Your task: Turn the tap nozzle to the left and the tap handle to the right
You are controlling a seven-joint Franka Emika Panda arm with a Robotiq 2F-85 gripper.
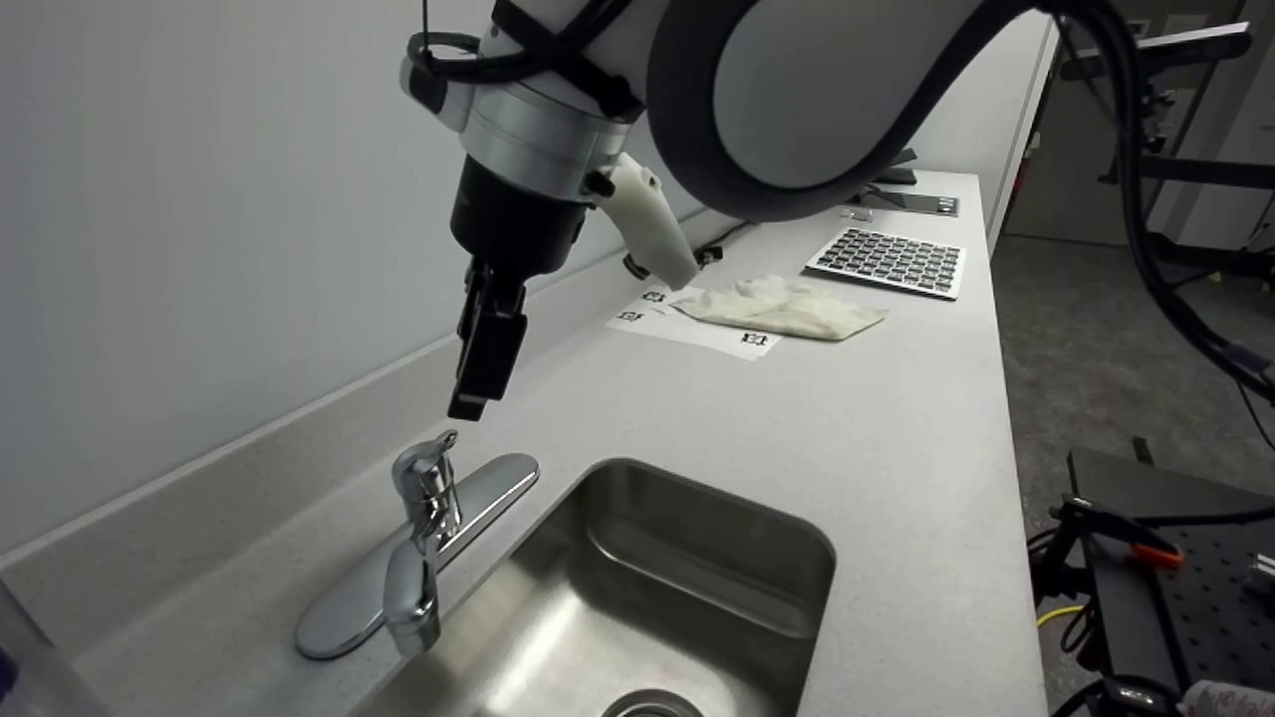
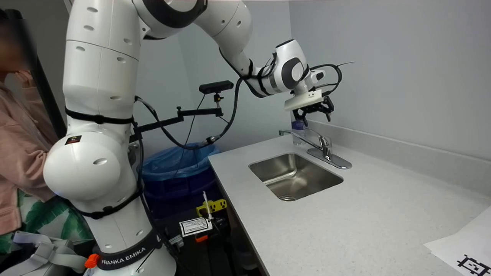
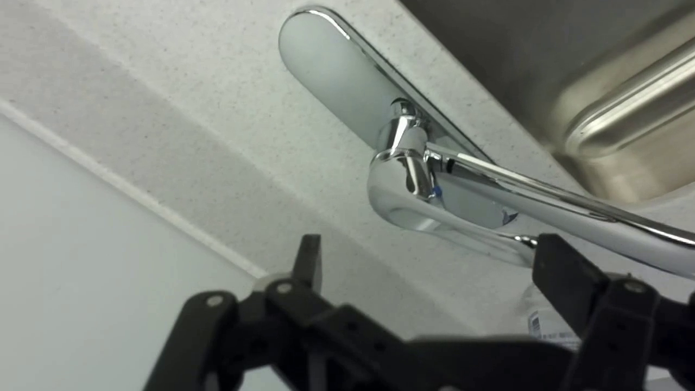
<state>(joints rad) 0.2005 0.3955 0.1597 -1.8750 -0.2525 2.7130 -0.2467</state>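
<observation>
So the hand [image 3: 428, 240] was spread wide, fingers [image 3: 564, 282] well apart and holding nothing. In an exterior view there was air under it, so I don't think it touched the tap handle [image 3: 486, 240]. That sat right of center in the wrist view, free end hidden behind one finger, while the tap nozzle [image 3: 570, 213] ran off the right edge. Both pointed roughly the same way, more along the wall [image 3: 81, 244] than out over the sink [image 1: 717, 543]. Facing the wall, I'd call that left, so the nozzle half looked done to me and turning the handle right was what remained.

Past that it was pale speckled counter [image 1: 896, 418]. Upper right of center in an exterior view, a light cloth [image 1: 782, 311] lay partly over paper [image 1: 687, 325] with printed markers, and a board of dark squares [image 1: 892, 261] sat farther back. An exterior view also had a blue-lined bin [image 2: 176, 186] left of center and a person [image 2: 23, 165] in a pink top cut off at the left edge.
</observation>
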